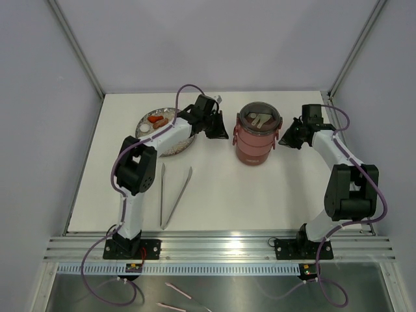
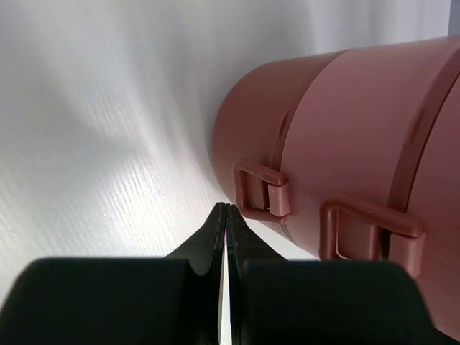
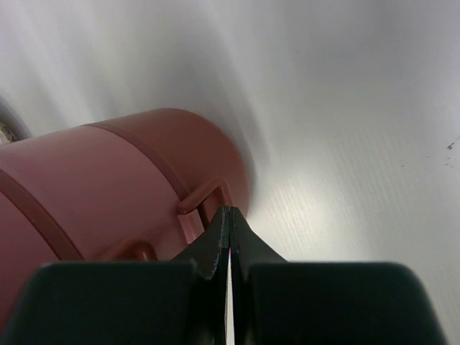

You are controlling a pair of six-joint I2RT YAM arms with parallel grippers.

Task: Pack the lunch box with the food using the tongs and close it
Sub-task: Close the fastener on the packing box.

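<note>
Right now my left end effector and right end effector are both pressed together and empty, flanking the stacked lunch box mid-worktop, tips close beside its side handles. The tongs lie flat nearer my left base. The food sits on the grey plate.

**Both arms flank the stacked lunch box**

There's the lunch box, dusty pink and upright mid-table. The left gripper is close on one flank, the right gripper on the other. The tongs lie flat on the table, V opening away. Orange food sits on the grey plate, which the left forearm partly covers.
</note>
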